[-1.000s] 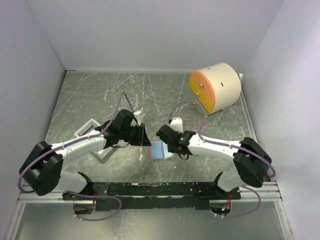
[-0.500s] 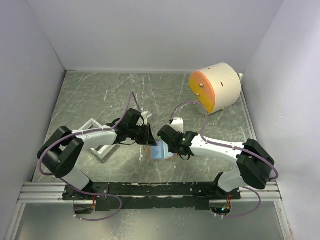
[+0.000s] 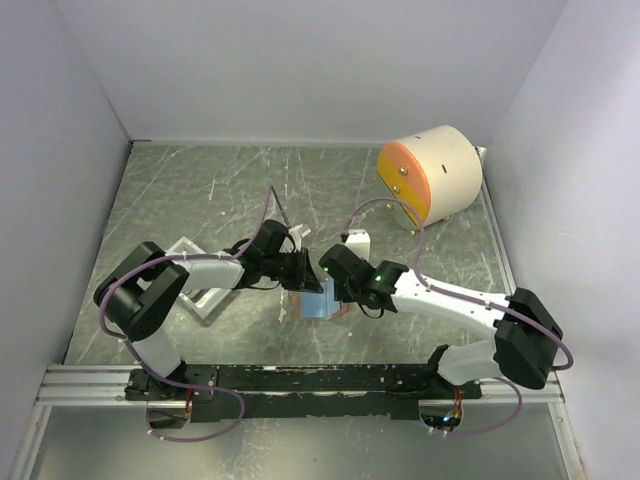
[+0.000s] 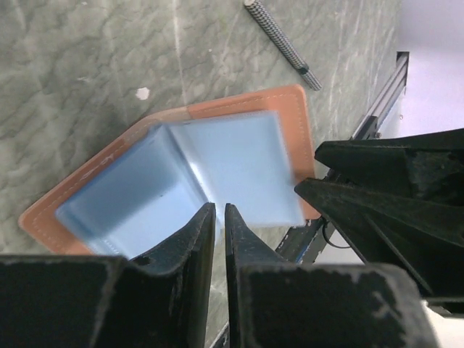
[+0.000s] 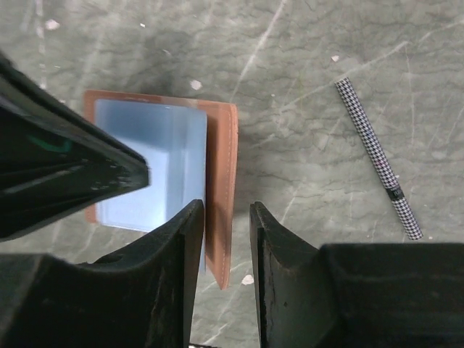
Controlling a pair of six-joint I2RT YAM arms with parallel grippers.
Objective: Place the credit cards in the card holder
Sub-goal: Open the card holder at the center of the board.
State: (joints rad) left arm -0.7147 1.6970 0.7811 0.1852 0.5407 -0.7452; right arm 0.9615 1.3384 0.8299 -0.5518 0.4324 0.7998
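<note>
The step in hand looks like opening the card holder [image 5: 221,174], which lies flat on the table [image 3: 200,190] between the two arms. The left gripper [image 4: 220,214], on the card holder's left side, has its fingers drawn nearly together at the light blue inside [image 4: 239,167]. That light blue panel is part of the card holder, not a card. The right gripper [image 5: 226,214] is over the card holder's right edge, fingers apart with nothing clamped. Whether its tips touch the leather I cannot tell.

To do this well, one gripper should press the card holder down so it cannot slide. The other should ease the cover open. The thin cover may bow or slip in the pinch, and the grippers are close enough to knock each other.

The cream drum [image 3: 440,170] lies on its side well beyond the card holder; its inside is not shown. The white tray [image 3: 172,256] is left of the card holder, mostly under the left arm, so its contents are hidden. On the card holder's face, a darker blue patch [image 4: 123,203] sits beside the light blue panel; it too is part of the inside. No card looks seated yet. A thin checkered stick [image 5: 377,163] lies on the table near the card holder, outside every container
</note>
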